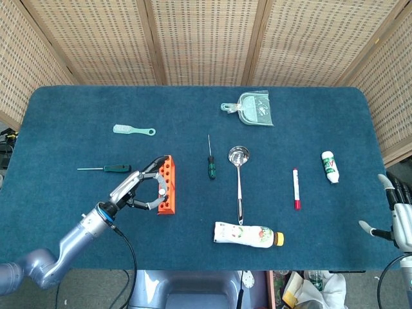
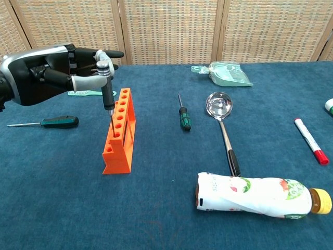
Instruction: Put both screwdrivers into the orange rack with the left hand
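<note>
On the far left of the bench [image 2: 62, 208] a green-handled screwdriver [image 2: 49, 122] lies flat, well apart from the work and not yet handled. Just right of it, the left hand [image 2: 52, 73] pinches a black-handled screwdriver [image 2: 108, 94] near its top between thumb and a finger, the other fingers loosely extended behind. The tool stands nearly upright with its thin shaft already entering one of the near holes of the orange rack [image 2: 120, 133].

The step in hand looks like seating this tool. To do it well, the handle should be kept plumb over the hole so the shaft slides down without levering against the rim; the rack is light-looking and narrow, so any sideways push could tip or skid it. The pinch is best loosened only once the handle's shoulder rests on the rack's top.

Further right, a second green-handled screwdriver [image 2: 183, 115] lies on the bench, then a ladle [image 2: 222, 125], a squashed bottle [image 2: 260, 194] and a red marker [image 2: 310, 139]. At the far right edge of the head view, the right hand [image 1: 399, 215] hangs spread and holding nothing.
</note>
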Controlling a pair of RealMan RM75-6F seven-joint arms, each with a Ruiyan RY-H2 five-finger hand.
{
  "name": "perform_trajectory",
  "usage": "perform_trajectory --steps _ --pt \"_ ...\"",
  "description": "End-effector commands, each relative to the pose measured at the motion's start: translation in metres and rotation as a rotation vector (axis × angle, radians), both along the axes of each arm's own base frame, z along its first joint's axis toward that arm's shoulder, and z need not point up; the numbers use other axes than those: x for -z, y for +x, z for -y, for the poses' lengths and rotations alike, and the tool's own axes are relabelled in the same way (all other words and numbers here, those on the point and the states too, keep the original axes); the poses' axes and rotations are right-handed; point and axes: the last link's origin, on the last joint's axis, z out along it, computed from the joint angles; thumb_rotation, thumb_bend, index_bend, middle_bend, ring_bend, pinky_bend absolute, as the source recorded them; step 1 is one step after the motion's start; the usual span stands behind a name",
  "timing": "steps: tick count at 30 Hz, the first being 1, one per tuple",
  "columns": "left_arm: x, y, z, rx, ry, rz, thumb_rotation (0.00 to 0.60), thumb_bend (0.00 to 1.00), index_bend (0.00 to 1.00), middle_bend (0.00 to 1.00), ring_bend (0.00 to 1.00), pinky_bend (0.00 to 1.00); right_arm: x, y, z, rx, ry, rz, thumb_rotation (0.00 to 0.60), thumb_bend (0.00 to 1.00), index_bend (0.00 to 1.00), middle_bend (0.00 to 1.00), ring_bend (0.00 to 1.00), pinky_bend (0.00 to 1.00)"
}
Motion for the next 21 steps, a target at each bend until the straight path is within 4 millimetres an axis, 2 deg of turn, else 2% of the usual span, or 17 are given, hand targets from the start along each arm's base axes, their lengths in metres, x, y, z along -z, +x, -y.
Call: perform_trajectory --steps 1,8,21 --pt "0.008 -0.005 0.002 -0.009 -0.015 -0.01 0.6 0.43 0.7 0.0 0.0 0.0 0.0 0.0 0.0 0.0 0.001 0.0 0.6 0.0 0.0 0.0 0.0 0.0" --pt "0.023 -0.01 0.004 -0.01 -0.038 -0.027 0.6 0.43 0.7 0.0 0.0 0.0 -0.001 -0.001 0.001 0.006 -0.002 0.007 0.6 0.0 0.0 0.0 0.0 0.0" --pt "0.026 -0.014 0.003 -0.008 -0.017 -0.047 0.6 0.43 0.7 0.0 0.0 0.0 -0.002 -0.001 0.0 0.002 -0.001 0.009 0.6 0.0 0.0 0.0 0.0 0.0"
